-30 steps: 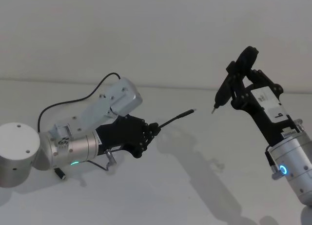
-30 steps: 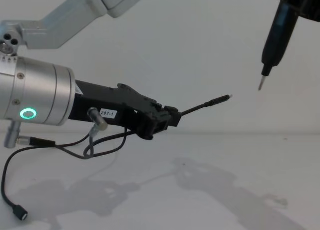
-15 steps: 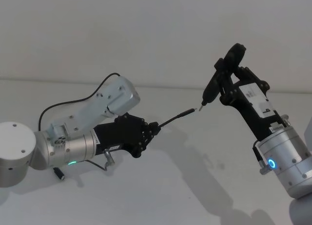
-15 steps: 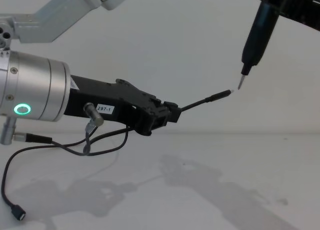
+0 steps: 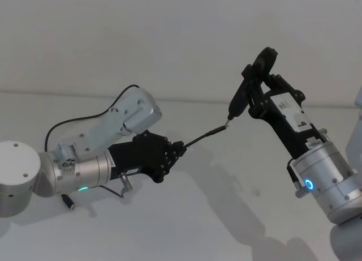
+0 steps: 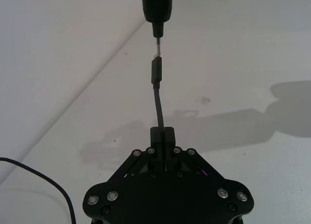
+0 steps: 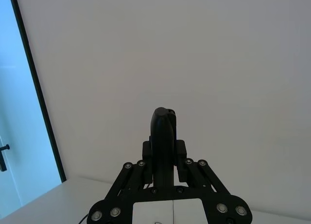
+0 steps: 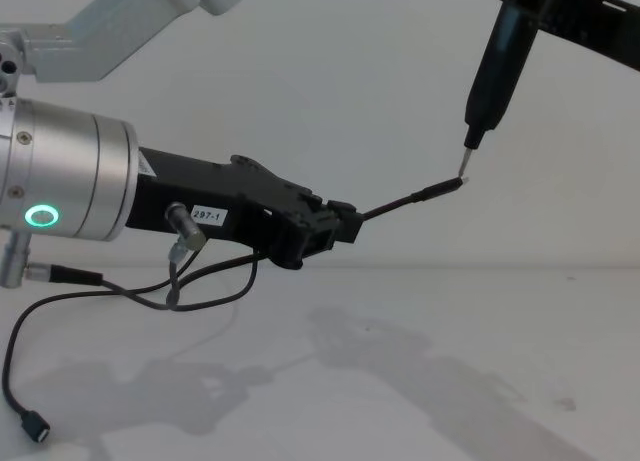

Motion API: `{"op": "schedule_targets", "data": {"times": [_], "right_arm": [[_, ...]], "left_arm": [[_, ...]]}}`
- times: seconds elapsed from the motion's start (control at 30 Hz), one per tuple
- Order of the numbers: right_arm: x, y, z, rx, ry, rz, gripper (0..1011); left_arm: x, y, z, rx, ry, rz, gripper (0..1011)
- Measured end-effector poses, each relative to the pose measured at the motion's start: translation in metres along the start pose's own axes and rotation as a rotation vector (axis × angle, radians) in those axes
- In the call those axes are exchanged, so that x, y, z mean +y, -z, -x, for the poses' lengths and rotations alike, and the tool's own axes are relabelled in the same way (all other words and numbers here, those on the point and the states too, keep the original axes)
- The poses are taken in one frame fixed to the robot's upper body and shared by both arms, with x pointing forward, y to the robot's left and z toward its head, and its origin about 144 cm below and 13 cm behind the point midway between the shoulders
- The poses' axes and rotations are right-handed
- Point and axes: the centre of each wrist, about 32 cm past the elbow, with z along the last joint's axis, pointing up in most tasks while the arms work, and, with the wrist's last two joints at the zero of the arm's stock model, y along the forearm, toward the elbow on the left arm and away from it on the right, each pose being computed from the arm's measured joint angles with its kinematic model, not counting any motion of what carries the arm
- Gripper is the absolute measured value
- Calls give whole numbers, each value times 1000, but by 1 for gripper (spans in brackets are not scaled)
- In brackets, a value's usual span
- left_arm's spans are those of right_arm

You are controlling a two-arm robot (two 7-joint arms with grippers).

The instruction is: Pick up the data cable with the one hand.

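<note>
**Left gripper clamps the data cable, plug tip meeting the pen tool**

In the chest view we start at the left edge. There sits the fat silver cylinder (image 8: 75,181) of the left arm, with its green ring light (image 8: 40,217) glowing. From it the black angular two-jaw left gripper (image 8: 340,226), labelled "297-1", reaches toward the middle of the frame, sloping slightly down. Its jaws are pressed together on the long thin black data cable (image 8: 395,206), with no gap between them in the left wrist view.

A short stiff stretch of the cable runs on past the fingertips, up and to the right. It ends in a slim black plug (image 8: 432,192) held in the air well above the white table (image 8: 420,381).

Below the gripper a dark wire (image 8: 215,281) hangs in a loop. It trails to a stubby plug (image 8: 35,428) at the lower left corner.

Farther off, at the upper right of the chest view, a black pen-like tool (image 8: 492,76) slants down. Its thin metal tip meets the plug's small metal end, and we cannot tell whether the two touch or merely sit tip to tip.

In the head view the right gripper (image 5: 255,95) is closed around that tool. The right arm rises from the lower right corner, a blue ring light (image 5: 309,184) on its silver cylinder.
</note>
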Motion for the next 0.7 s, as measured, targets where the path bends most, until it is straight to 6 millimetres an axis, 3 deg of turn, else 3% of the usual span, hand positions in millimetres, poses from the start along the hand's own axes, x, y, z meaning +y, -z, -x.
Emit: {"op": "schedule_targets", "data": {"times": [0.7], "right_arm": [[3, -1, -7, -31, -3, 28, 268]], "left_arm": [[1, 0, 0, 0, 1, 2, 35]]}}
